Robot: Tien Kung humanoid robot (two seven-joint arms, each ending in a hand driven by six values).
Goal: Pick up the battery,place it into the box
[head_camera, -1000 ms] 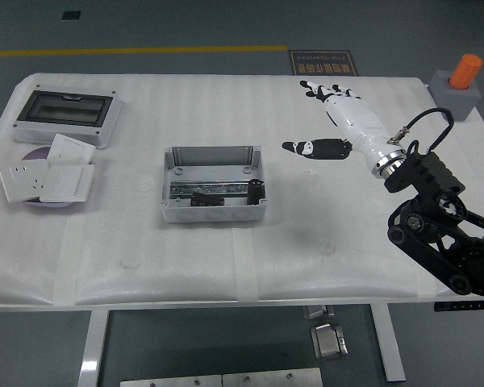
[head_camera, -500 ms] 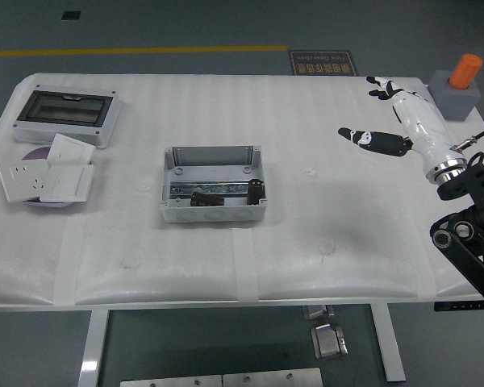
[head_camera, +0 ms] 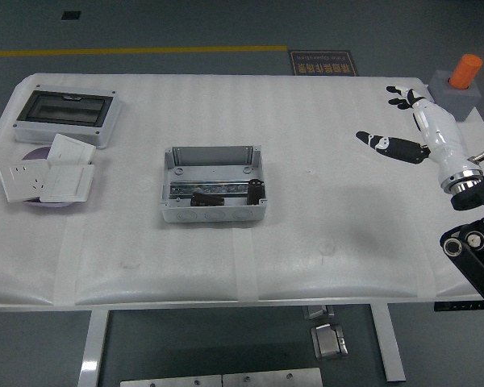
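An open grey box (head_camera: pixel 214 184) sits in the middle of the table. Inside it lie a metal rail and dark parts; a small dark cylinder that looks like the battery (head_camera: pixel 256 192) stands at its right end. My right hand (head_camera: pixel 403 121) is white with black fingertips, held above the table's far right side with fingers spread and nothing in it. It is well to the right of the box. My left arm is out of view.
A grey enclosure with a dark window (head_camera: pixel 66 114) lies at the far left. White socket plates (head_camera: pixel 44 177) are stacked on a purple dish below it. A grey block with an orange cylinder (head_camera: pixel 460 87) stands at the far right corner.
My right hand has drawn back to the right, away from the box, from mid-table to the table's right edge. It stays open and empty. Nothing on the table has moved.
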